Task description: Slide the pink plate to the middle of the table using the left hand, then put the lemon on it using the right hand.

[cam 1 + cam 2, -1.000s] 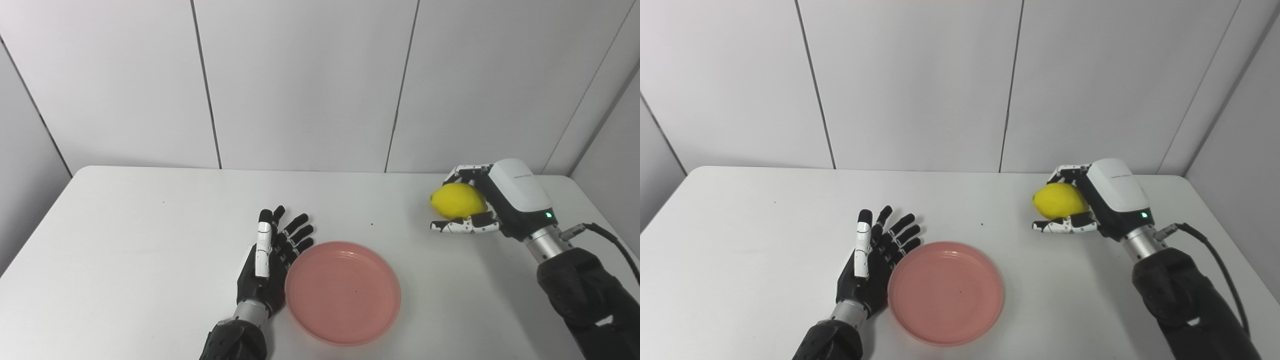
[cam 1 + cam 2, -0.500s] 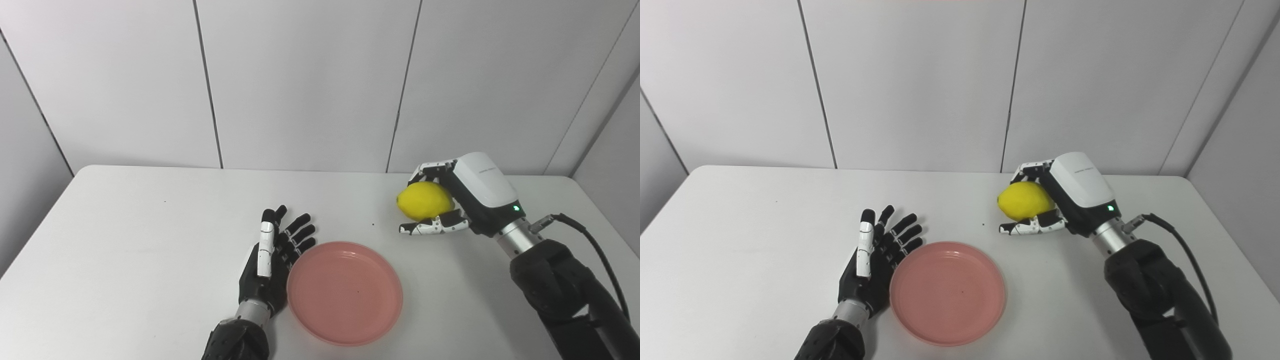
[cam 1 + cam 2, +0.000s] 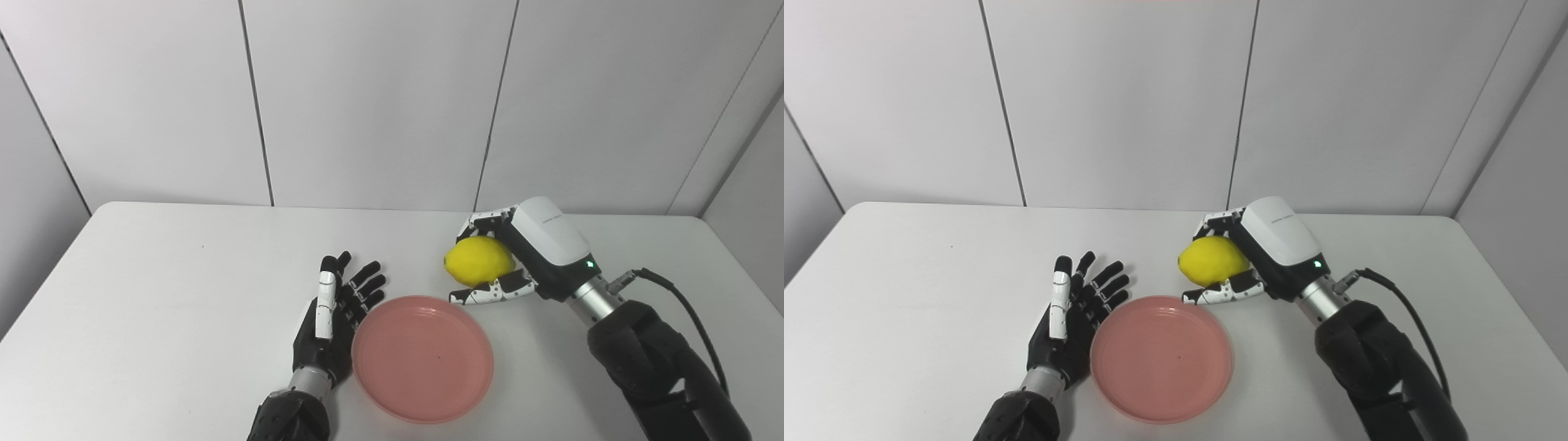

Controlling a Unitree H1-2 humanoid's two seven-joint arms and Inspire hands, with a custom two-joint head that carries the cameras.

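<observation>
Yellow lemon (image 3: pixel 479 261) right of centre, clasped in the right robot hand (image 3: pixel 527 257) just above the pink plate's (image 3: pixel 422 358) upper right rim, left robot hand (image 3: pixel 334 315) with fingers spread, lying flat against the plate's left edge, white desk (image 3: pixel 153 294)

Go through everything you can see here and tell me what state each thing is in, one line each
pink plate: flat on the table, nothing on it, left hand against its left rim.
lemon: gripped by the right hand, held off the table just beyond the plate's far right rim.
left hand: open, fingers spread, resting on the table.
right hand: shut on the lemon.
table: white, carrying the plate.
</observation>
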